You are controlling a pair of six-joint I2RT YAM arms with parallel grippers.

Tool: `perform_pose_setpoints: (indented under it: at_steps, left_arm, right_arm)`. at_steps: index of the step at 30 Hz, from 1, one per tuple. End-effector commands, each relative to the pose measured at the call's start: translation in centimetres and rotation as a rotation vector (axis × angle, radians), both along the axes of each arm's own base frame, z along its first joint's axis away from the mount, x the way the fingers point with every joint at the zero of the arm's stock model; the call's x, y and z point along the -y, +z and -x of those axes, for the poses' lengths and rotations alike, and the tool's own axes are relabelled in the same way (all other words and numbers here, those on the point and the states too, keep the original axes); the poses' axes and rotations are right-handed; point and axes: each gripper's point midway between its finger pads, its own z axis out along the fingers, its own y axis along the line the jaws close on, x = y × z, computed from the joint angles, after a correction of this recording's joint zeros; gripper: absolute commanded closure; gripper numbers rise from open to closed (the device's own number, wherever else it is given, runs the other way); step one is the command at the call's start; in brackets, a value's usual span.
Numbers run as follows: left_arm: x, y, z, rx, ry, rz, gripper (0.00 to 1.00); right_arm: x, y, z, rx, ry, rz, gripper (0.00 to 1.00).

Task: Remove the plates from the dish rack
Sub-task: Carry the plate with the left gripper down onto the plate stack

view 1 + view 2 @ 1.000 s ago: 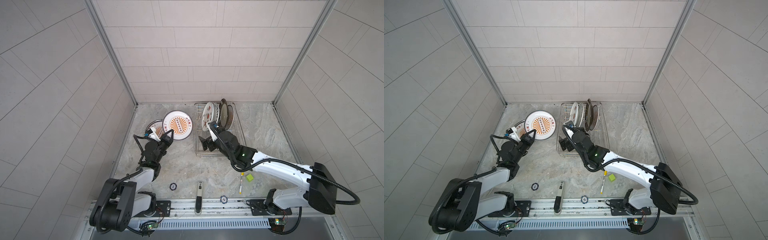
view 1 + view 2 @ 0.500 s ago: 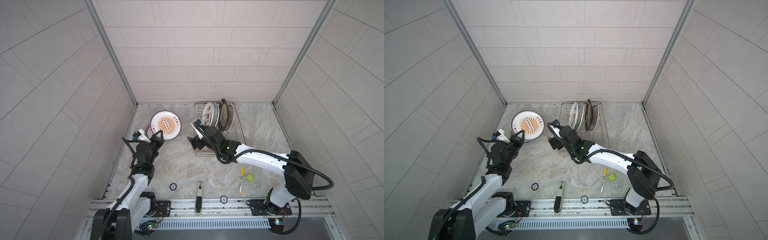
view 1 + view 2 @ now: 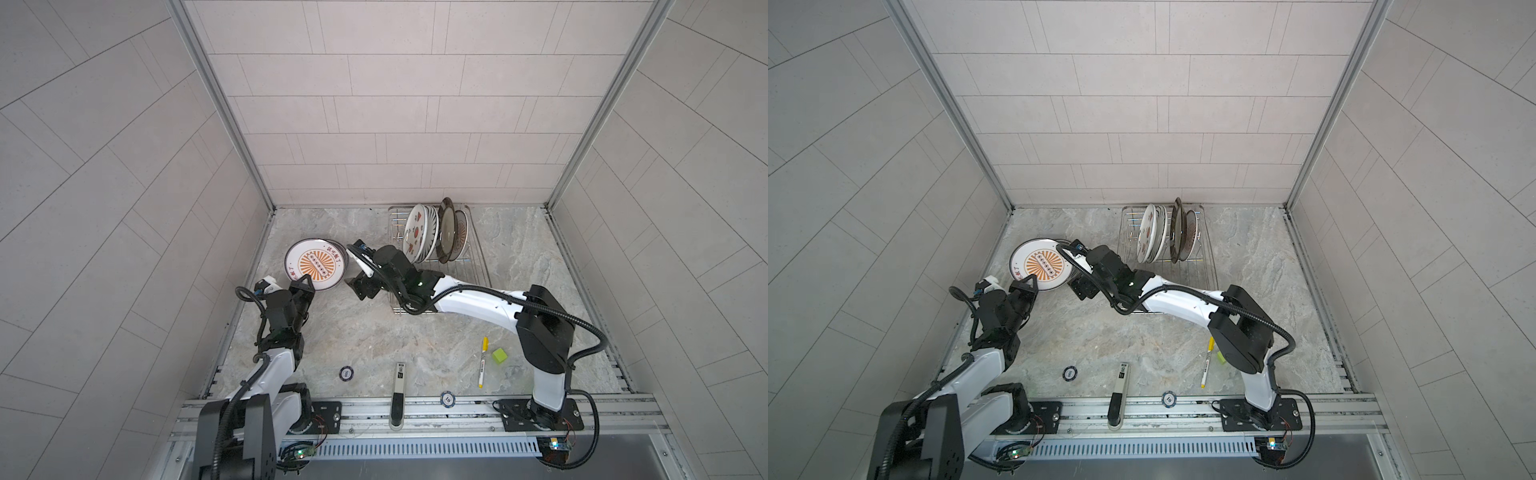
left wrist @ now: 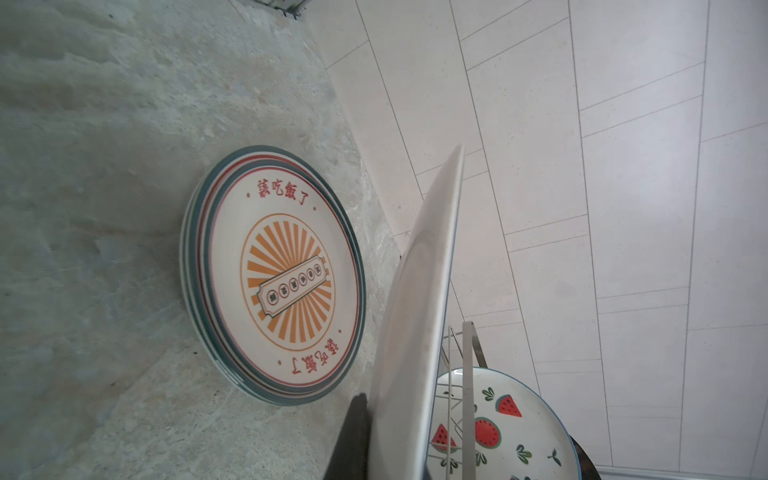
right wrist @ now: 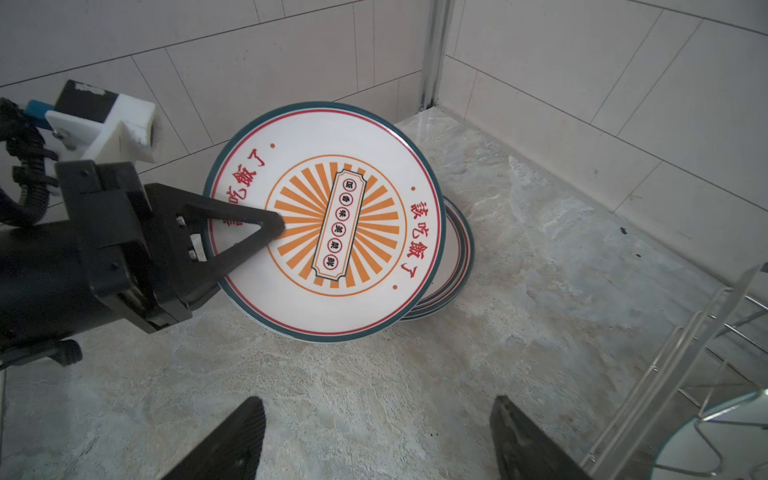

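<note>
Starting at the left gripper (image 3: pixel 306 286): it's clamped tight on the near rim of a round white ceramic plate with an orange sunburst and teal edge (image 3: pixel 316 264). So that plate is already out of the shiny chrome wire dish rack (image 3: pixel 395 224) and is held over the grey marble tabletop (image 3: pixel 374 340) near the left wall (image 3: pixel 166 249).

From the fingertips the plate runs away toward the back wall (image 3: pixel 395 124), face up and tilted. Being round, no long axis needs fussing over, only the tilt. Just beneath and slightly beyond it a flat stack of matching sunburst plates (image 5: pixel 459 249) is seen, partly covered; whether contact is made can't be told. The set-down is judged to hinge on levelling the plate over that stack, and the left arm is the nearer one.

The right gripper (image 3: pixel 362 286) is spread wide with nothing in it, parked between stack and rack. Several plates, a watermelon-printed white one (image 3: pixel 417 235) in front, are left standing in the rack.

Versus a second ago, the held plate has been shifted leftward away from the rack, and the right gripper has been brought out from over it.
</note>
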Motion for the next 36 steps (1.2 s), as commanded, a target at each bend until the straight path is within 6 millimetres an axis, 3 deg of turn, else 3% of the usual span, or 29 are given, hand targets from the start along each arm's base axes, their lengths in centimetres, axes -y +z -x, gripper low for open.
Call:
perform_pose_setpoints:
  at_steps: [1,18,27,31,33,36]
  left_arm:
    - [-1.1,1.7,-0.3,0.07,0.057,0.0,1.0]
    - [-2.2,-0.8,-3.0,0.012,0.097,0.0,1.0]
    - [-3.0,-1.2,-3.4,-0.003,0.129,-0.033,1.0]
    - [-2.3,-1.5,-4.2,0.012,0.088,-0.009,1.0]
    - [-1.5,-0.4,-5.6,0.061,0.036,0.011,1.0]
    - [-2.3,-1.2,-5.7,0.05,0.078,0.014,1.0]
  right_arm:
    - [-0.8,-1.4,0.5,-0.042,0.031,0.037,0.13]
    - [-1.8,-3.7,-1.6,-0.013,-0.013,0.082,0.12]
    - [-2.0,-4.0,-2.3,0.04,-0.019,0.067,0.13]
    - [-2.6,-4.2,-2.6,0.053,-0.004,0.079,0.13]
    - [-2.8,-4.4,-2.9,0.054,-0.009,0.079,0.13]
    - [-2.7,-4.8,-3.4,0.036,-0.025,0.043,0.13]
